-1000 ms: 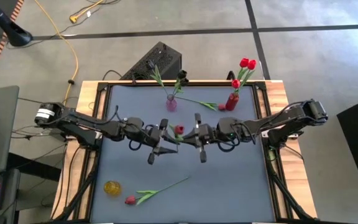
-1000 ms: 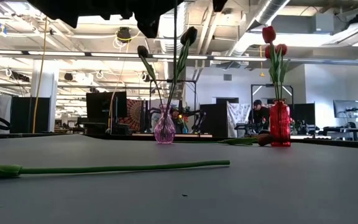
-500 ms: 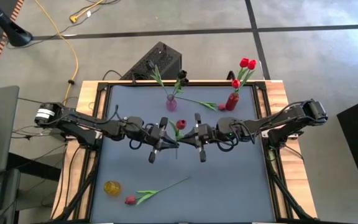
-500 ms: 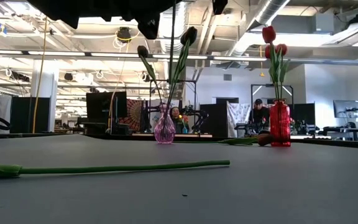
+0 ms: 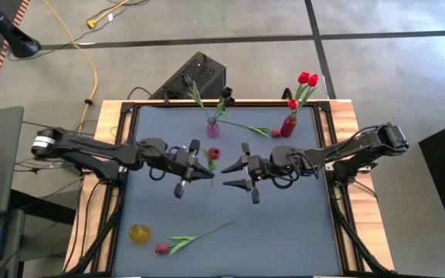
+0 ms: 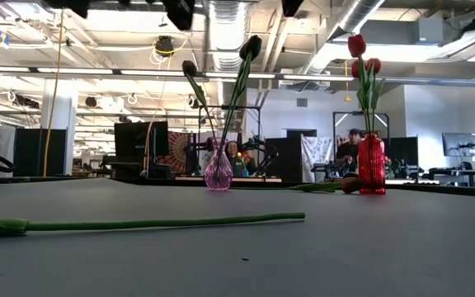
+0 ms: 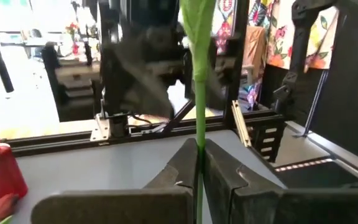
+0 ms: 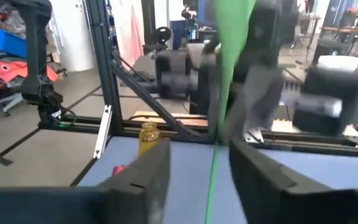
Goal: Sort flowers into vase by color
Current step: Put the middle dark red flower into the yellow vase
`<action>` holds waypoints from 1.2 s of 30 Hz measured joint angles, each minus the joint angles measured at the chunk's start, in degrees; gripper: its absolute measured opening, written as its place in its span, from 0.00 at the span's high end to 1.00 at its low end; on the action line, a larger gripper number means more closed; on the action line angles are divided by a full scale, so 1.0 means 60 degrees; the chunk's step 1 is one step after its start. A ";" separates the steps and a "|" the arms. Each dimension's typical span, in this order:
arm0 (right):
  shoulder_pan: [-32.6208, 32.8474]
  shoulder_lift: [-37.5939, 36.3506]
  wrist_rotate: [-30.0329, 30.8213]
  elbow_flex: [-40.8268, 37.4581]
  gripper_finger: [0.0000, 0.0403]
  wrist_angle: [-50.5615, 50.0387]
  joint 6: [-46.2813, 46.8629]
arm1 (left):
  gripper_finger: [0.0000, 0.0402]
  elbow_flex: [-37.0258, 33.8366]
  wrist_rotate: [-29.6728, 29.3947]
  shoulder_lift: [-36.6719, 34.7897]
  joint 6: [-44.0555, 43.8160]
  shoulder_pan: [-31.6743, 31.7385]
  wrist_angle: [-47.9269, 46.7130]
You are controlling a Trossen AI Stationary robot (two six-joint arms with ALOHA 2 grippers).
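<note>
Left gripper [image 5: 200, 171] is pinched tight on the green stem of a red tulip [image 5: 213, 154], mid-table, above the surface; in the left wrist view the stem [image 7: 199, 106] runs straight up out from between the fingers [image 7: 225, 169], which are pressed onto it. Right gripper [image 5: 234, 173] sits just beside it, fingers spread wide, not touching the stem; in the right wrist view the stem [image 8: 224, 93] stands in the gap ahead of its fingers [image 8: 146, 163]. Pink vase [image 5: 213, 129] with two dark tulips and red vase [image 5: 287, 125] with red tulips stand beyond the fingertips at the back of the table. Another red tulip [image 5: 258, 129] lies between those vases. Yellow vase [image 5: 139, 232] and a crimson tulip [image 5: 188, 241] lie on the near side.
</note>
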 joint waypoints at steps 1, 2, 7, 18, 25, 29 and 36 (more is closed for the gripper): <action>0.0038 0.0000 0.0000 0.0000 0.47 -0.0078 0.0000 | 1.00 0.0000 0.0056 -0.0308 -0.0004 -0.0010 -0.0305; 0.0073 0.0000 0.0000 0.0000 0.43 -0.0157 0.0000 | 1.00 0.0004 0.0257 -0.0664 -0.0056 -0.0017 -0.0767; 0.0354 0.0000 0.0000 0.0000 0.31 -0.0982 0.0075 | 1.00 0.0003 0.2704 -0.2412 -0.0271 -0.0383 -0.2555; 0.1007 0.0000 0.0033 0.0000 0.29 -0.0822 0.0936 | 1.00 -0.0548 0.4579 -0.5676 -0.0027 -0.2278 -0.5335; 0.1307 0.0136 0.0984 0.0000 0.29 -0.0209 0.1242 | 1.00 -0.2057 0.3109 -0.7251 -0.0874 -0.3537 -0.5169; 0.1414 0.0137 0.1615 0.0000 0.29 -0.0162 0.1511 | 1.00 -0.2668 0.2986 -0.7946 -0.1157 -0.4045 -0.5124; 0.1563 0.0135 0.2404 0.0000 0.29 -0.0080 0.1841 | 1.00 -0.3143 0.2975 -0.8892 -0.1259 -0.4635 -0.5152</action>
